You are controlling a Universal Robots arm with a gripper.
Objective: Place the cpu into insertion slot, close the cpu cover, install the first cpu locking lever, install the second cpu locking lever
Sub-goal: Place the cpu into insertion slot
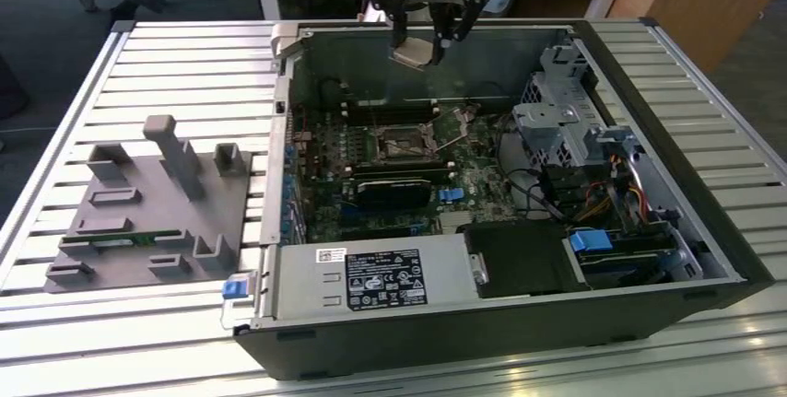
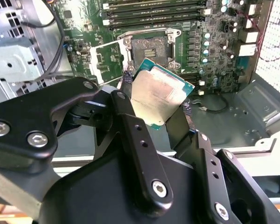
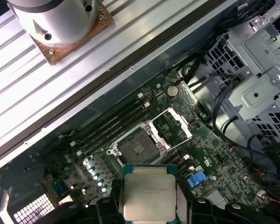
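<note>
gripper [image 1: 418, 45] clamped on cpu [image 2: 161, 93] by its edges, chip held well above bare slot [image 3: 139, 147], slot below and ahead, cover [image 3: 173, 125] swung open beside slot.

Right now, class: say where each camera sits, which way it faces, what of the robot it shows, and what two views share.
Exterior view: off the arm, raised, looking down into the open black computer case; the arm's hand hangs above it.
First wrist view: on the wrist, facing down at the green motherboard; dark hand parts show.
Second wrist view: on the wrist, looking along the black fingers.
Both wrist views share the flat square silver-topped cpu, held, and the empty square black insertion slot.
</note>
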